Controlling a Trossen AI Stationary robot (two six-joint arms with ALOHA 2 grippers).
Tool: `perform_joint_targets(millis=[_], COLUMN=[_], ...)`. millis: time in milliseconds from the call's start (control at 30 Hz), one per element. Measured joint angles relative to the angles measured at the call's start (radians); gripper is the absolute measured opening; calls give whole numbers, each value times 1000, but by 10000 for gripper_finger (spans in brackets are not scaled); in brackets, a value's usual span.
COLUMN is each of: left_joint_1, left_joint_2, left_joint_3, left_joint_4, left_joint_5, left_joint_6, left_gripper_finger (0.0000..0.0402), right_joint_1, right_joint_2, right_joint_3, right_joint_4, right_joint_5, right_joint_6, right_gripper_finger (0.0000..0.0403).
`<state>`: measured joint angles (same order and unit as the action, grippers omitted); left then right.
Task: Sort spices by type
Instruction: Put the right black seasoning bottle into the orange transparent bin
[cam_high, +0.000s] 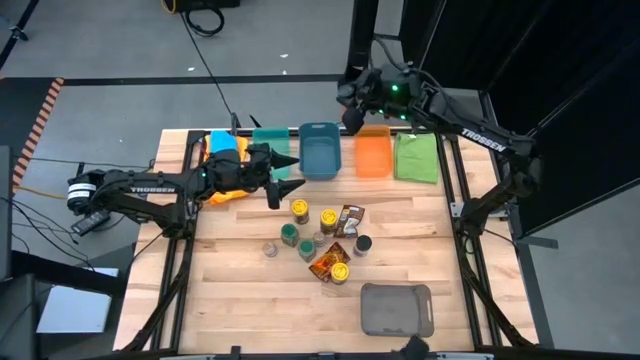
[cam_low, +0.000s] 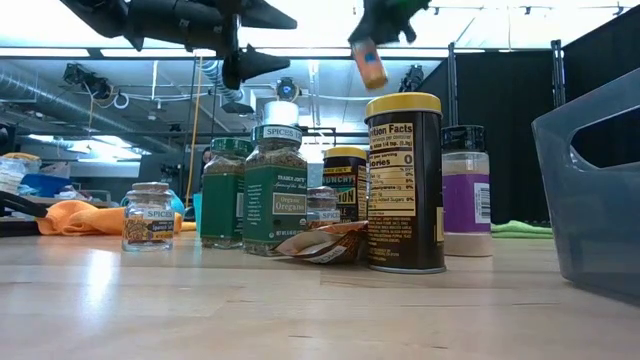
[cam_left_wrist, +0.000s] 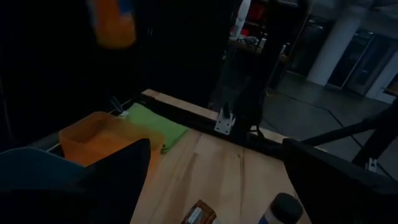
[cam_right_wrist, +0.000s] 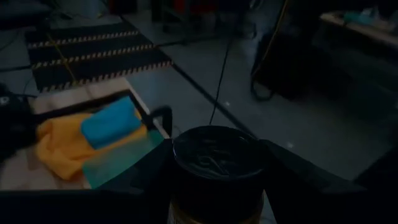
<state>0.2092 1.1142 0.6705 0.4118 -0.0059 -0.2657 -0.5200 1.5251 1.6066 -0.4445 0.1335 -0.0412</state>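
A grey tray (cam_high: 396, 309) lies at the table's near edge. Mid-table stand the jars (cam_high: 318, 237) with foil packets (cam_high: 326, 262) among them. Beyond, the left gripper (cam_high: 283, 175) hangs wide open and empty beside the blue bin (cam_high: 320, 150). Farthest, the right gripper (cam_high: 352, 118) is clamped on a dark-lidded jar (cam_right_wrist: 217, 163), high above the orange bin (cam_high: 373, 153).

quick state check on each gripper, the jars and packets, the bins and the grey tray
left gripper: open, empty, above the teal bin
right gripper: shut on a dark-lidded jar, raised near the orange bin
table jars: upright, clustered mid-table
foil packets: lying flat among the jars
blue bin: upright
grey tray: flat, nothing on it
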Motion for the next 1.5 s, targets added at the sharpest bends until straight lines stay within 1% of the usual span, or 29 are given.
perform_joint_targets(millis=[67,100,167,233,333,467,533,667,867,967,1033,1100,1200,1267,1500], left_joint_1=[0,4,15,31,61,99,113,127,127,127,127,127,127,127,127], left_joint_2=[-14,-29,-64,-102,-164,-203,-206,-206,-206,-206,-206,-205,-205,-205,-205], left_joint_3=[0,0,0,0,0,1,1,1,1,1,1,1,1,1,1], left_joint_4=[20,19,17,15,13,10,7,-29,-92,-94,-94,-94,-95,-97,-98], left_joint_5=[-1,-1,1,3,-1,-20,-22,-22,-22,-22,-22,-22,-22,-22,-22], left_joint_6=[0,0,0,4,25,53,54,53,53,53,53,54,54,54,55], left_gripper_finger=[369,369,369,369,369,369,369,369,369,369,369,369,369,369,369], right_joint_1=[-37,-54,-86,-123,-175,-198,-193,-191,-184,-161,-136,-114,-89,-76,-36], right_joint_2=[-21,-41,-93,-154,-214,-207,-179,-125,-19,26,42,47,52,52,52], right_joint_3=[-82,-131,-245,-385,-590,-769,-824,-881,-889,-889,-889,-889,-891,-897,-977], right_joint_4=[65,114,234,390,603,775,827,932,1013,1059,1103,1102,1091,1092,1086], right_joint_5=[-42,-46,-54,-59,-15,-2,41,161,199,249,302,365,507,575,699], right_joint_6=[21,30,49,71,123,198,219,258,314,357,359,356,356,365,517], right_gripper_finger=[210,210,210,210,210,210,210,210,210,210,210,210,210,210,210])
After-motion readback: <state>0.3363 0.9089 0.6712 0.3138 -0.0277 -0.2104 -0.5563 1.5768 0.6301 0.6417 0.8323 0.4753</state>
